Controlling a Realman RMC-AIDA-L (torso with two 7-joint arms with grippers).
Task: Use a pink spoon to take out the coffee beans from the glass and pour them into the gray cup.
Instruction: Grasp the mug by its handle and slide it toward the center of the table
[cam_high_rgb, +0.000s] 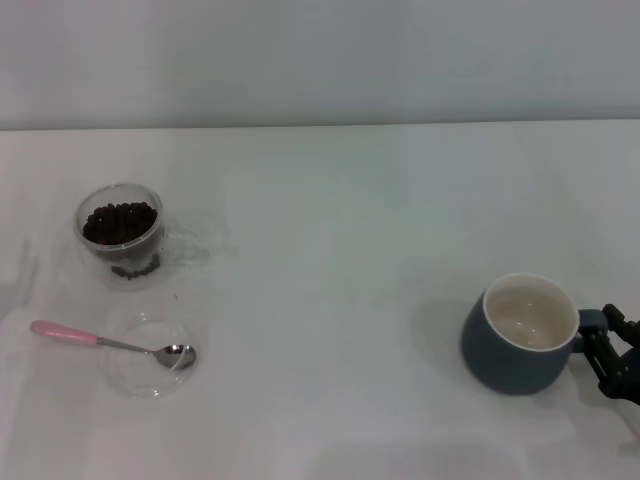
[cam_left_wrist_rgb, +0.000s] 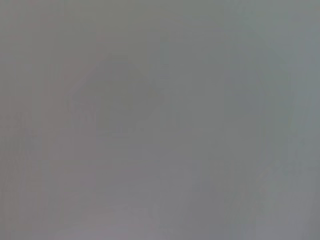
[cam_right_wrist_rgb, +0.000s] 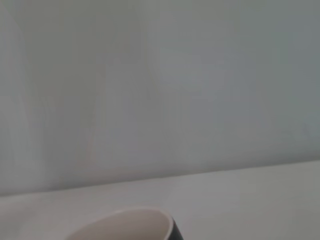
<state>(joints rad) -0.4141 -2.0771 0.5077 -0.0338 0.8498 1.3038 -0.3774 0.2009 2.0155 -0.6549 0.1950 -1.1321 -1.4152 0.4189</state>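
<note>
While at its handle, right gripper (cam_high_rgb: 612, 352), grip unclear: blue-gray, white-lined gray cup (cam_high_rgb: 520, 335).

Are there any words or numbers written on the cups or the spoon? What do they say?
None: no words, numbers or signs show anywhere.
Dark blue-gray ceramic mug: plain.
Clear double-walled glass cup of dark coffee beans: plain.
Pink-handled metal spoon on the shallow clear glass dish: plain.
</note>
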